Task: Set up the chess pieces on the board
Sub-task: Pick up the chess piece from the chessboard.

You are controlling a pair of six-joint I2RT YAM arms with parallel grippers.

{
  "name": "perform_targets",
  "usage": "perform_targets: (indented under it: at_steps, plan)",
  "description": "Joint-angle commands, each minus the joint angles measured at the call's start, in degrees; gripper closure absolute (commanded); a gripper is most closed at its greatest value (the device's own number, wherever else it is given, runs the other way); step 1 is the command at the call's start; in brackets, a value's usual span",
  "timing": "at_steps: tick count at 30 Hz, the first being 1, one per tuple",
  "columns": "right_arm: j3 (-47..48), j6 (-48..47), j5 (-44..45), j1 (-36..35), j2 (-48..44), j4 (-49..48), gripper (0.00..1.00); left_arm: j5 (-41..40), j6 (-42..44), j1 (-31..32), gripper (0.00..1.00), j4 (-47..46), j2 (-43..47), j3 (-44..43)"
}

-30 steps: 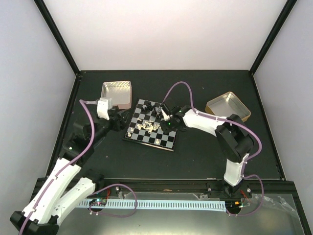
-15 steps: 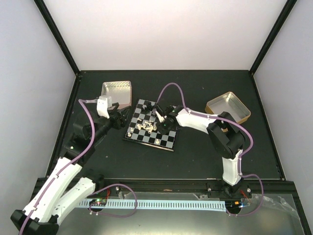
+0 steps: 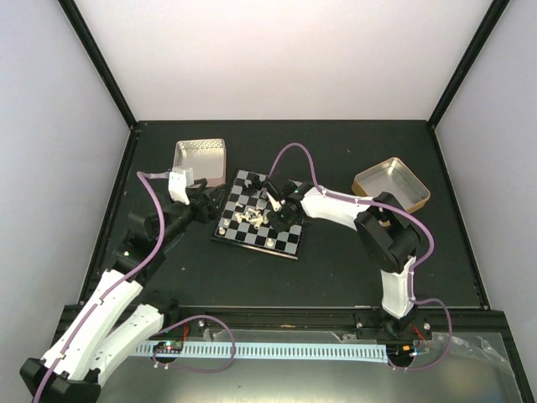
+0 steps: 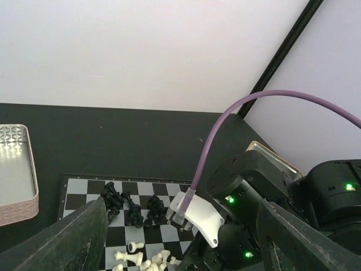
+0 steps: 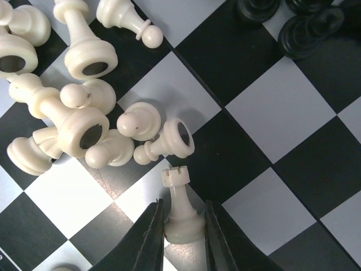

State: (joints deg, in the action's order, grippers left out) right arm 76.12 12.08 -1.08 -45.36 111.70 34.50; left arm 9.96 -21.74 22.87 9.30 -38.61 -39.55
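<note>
right gripper [image 5: 184, 219] has slid in over the board [image 5: 282, 127] and pinched down; jaws now snug on a white rook [image 5: 181, 210] beside the toppled whites [image 5: 84, 121], so a pick's starting; left gripper [image 4: 181, 226] waits, fingers wide apart, empty

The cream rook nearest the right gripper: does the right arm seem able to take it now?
Probably yes. The right gripper has one finger on each side of the cream rook, at its base, and the neighbouring cream pieces lie clear of both fingers.
</note>
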Motion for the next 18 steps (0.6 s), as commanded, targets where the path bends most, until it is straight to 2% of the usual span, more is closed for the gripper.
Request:
perform_targets:
  at_steps: [1,5,8,15,18]
  plan:
    - [1.2,0.0,1.1,-0.3,1.1,1.5,0.82,1.1,-1.0,-0.3,0.26,-2.1,0.5,0.0]
    - [0.9,0.2,0.6,-0.3,1.0,0.4,0.90,0.4,-1.9,-0.3,0.25,-2.0,0.7,0.6]
    - [-1.3,0.2,0.8,-0.3,-1.4,-2.3,0.92,0.4,-2.6,-0.3,0.25,-2.1,0.8,1.0]
    - [-12.0,-0.4,-2.1,-0.3,-14.9,-16.6,0.93,-1.7,-6.8,-0.3,0.22,-1.7,-0.8,1.8]
    - [-15.6,-0.3,-3.8,-0.3,-20.3,-21.8,0.93,1.5,-8.6,-0.3,0.21,-2.4,-3.0,1.8]
